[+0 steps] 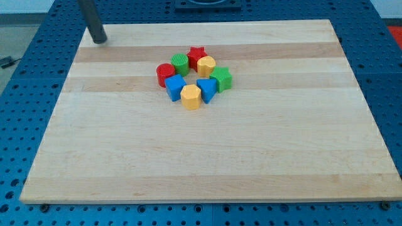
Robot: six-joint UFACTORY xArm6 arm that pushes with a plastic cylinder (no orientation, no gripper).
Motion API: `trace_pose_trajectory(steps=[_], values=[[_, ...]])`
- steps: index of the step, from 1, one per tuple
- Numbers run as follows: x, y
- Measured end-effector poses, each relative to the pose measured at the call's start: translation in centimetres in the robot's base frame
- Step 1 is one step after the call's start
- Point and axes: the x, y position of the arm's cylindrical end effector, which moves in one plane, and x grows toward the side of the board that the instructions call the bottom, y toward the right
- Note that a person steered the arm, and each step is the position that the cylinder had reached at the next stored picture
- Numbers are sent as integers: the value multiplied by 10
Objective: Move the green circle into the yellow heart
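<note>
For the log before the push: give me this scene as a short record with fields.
tip: my tip at the board's far-left corner, apart from all blocks
target block: green circle, at the cluster's top
goal block: yellow heart, right of the green circle, the red star between them at the top
cluster: eight blocks in a ring near the wooden board's centre
contact: none yet

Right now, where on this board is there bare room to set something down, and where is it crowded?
Bare wood runs across the whole lower half of the board, and along the view's left and right sides. My tip sits alone at the top-left corner. It is crowded only in the ring above centre, from the red cylinder to the green star, with the red star between the green circle and the yellow heart.
</note>
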Motion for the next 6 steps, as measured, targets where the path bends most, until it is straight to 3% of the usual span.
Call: trace_pose_trajectory(steps=[1,3,6], values=[[8,10],[29,84],[120,208]])
